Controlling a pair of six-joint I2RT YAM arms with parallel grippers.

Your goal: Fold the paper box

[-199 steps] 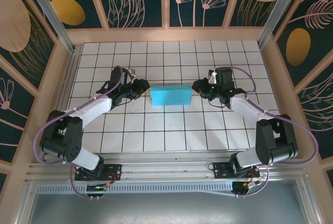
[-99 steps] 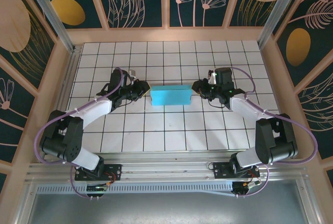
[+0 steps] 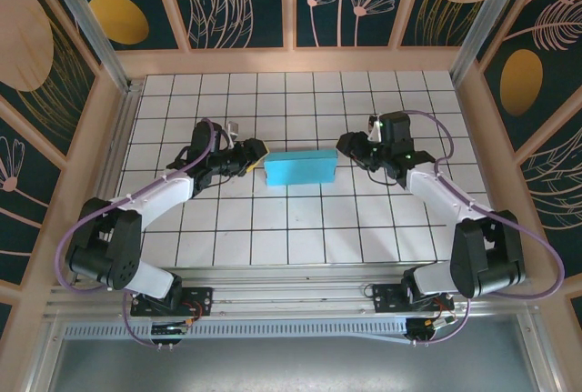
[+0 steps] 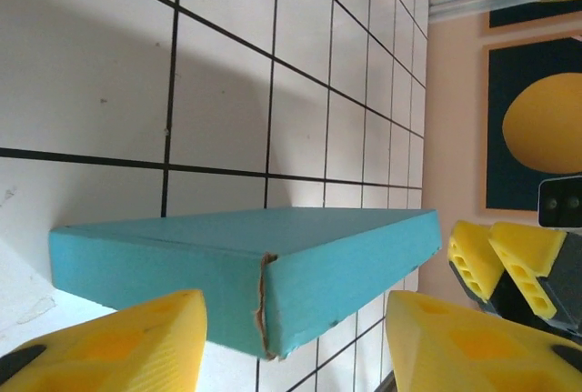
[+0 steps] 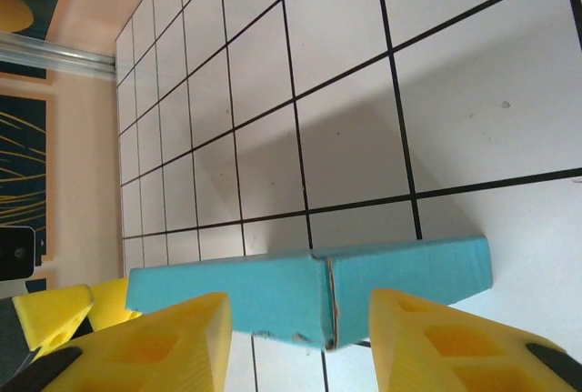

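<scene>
Looking from above, you have the paper box (image 3: 299,167) lying formed on the table (image 3: 273,228) between the arms, a gripper facing each end, presumably so both ends can be worked together. Your left gripper (image 3: 257,149) and right gripper (image 3: 346,145) both stand spread, pinching nothing. The wrist cameras add a rough corner seam (image 4: 264,306) at each end, flanked by yellow fingers (image 4: 127,342).

The paper box (image 3: 300,167) blocks the middle of the tiled table (image 3: 300,228), with the left gripper (image 3: 259,149) and right gripper (image 3: 345,145) close at its ends. Bare tiles in front and behind are passable up to the wooden walls (image 3: 291,60).
</scene>
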